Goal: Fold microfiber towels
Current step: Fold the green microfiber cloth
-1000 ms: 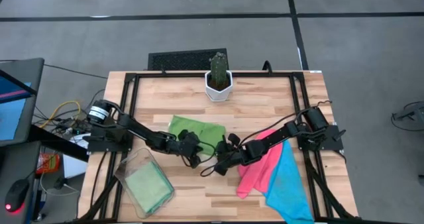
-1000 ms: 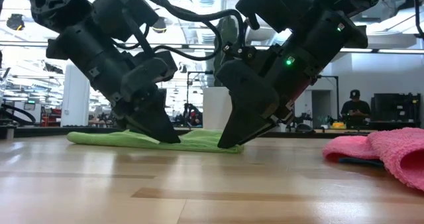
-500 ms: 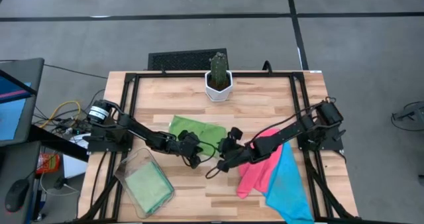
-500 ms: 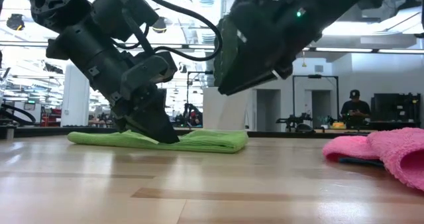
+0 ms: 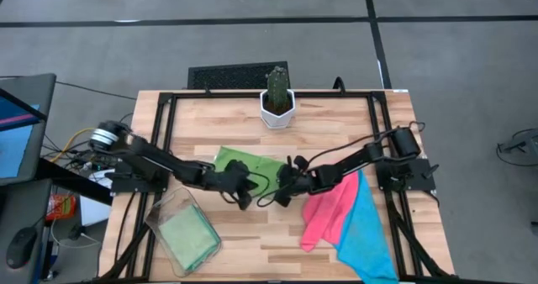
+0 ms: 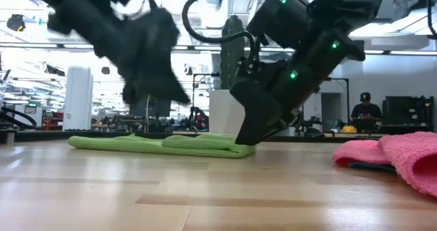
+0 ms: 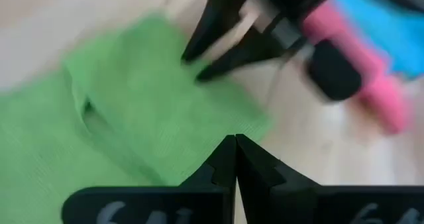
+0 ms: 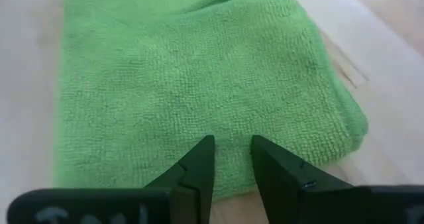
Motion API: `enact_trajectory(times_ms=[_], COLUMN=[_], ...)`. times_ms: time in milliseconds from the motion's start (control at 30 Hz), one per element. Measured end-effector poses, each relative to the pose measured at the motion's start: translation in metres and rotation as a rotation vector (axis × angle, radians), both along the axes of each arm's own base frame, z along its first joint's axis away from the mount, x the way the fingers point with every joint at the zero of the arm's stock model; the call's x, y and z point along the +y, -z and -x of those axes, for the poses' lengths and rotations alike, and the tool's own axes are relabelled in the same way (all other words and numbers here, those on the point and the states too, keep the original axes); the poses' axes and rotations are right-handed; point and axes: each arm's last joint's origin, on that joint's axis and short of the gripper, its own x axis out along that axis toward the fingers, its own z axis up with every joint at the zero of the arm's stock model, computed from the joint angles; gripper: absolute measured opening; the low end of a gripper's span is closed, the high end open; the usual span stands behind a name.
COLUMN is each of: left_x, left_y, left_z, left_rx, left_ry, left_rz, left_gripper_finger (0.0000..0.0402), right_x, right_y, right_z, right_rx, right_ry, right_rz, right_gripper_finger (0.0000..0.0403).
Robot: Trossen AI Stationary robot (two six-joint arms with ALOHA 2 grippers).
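Left gripper (image 6: 179, 98) lifted off green towel (image 6: 164, 144), right gripper (image 6: 244, 141) lowered back

Both arms are matte black, built of blocky jointed segments with loose black cables looping along them. The left arm (image 5: 160, 162) carries a silver-capped motor at its base. The right arm (image 6: 300, 53) shows small green indicator lights. Each gripper has two tapered black fingers (image 8: 199, 168).

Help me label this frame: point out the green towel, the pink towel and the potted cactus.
green towel (image 8: 199, 85): right wrist view, middle of its folded top layer.
pink towel (image 5: 324, 213): high view, middle of the cloth.
potted cactus (image 5: 276, 109): high view, on its white pot.
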Motion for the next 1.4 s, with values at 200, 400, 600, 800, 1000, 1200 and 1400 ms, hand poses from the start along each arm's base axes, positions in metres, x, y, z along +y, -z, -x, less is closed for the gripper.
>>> enact_trajectory(times_ms=[200,400,600,800,1000,1200,1400], left_x=[0.013,0.023,0.025,0.027,0.026,0.023,0.022], left_y=[-0.048,-0.018,0.012,0.011,0.021,0.038,0.045], left_z=[0.047,0.094,0.128,0.136,0.134,0.13,0.124], left_rx=[0.053,0.161,0.258,0.309,0.354,0.471,0.47], left_ry=[-0.09,-0.229,-0.279,-0.257,-0.258,-0.245,-0.279], left_rz=[-0.109,-0.031,0.113,0.059,0.04,0.025,0.008], left_gripper_finger=[0.0,0.0,0.0006,0.0061,0.0138,0.0166,0.0161], right_x=[0.005,0.026,0.042,0.05,0.05,0.049,0.049], right_y=[-0.037,-0.051,-0.048,-0.049,-0.049,-0.049,-0.05], right_z=[0.003,0.0,0.006,0.008,0.008,0.007,0.007], right_rx=[-0.107,-0.237,-0.229,-0.245,-0.246,-0.248,-0.256], right_ry=[-0.031,-0.099,-0.106,-0.112,-0.107,-0.104,-0.104], right_rz=[-0.012,-0.034,-0.073,-0.097,-0.099,-0.101,-0.105], right_gripper_finger=[0.0126,0.0126,0.0126,0.0126,0.0126,0.0126,0.0126])
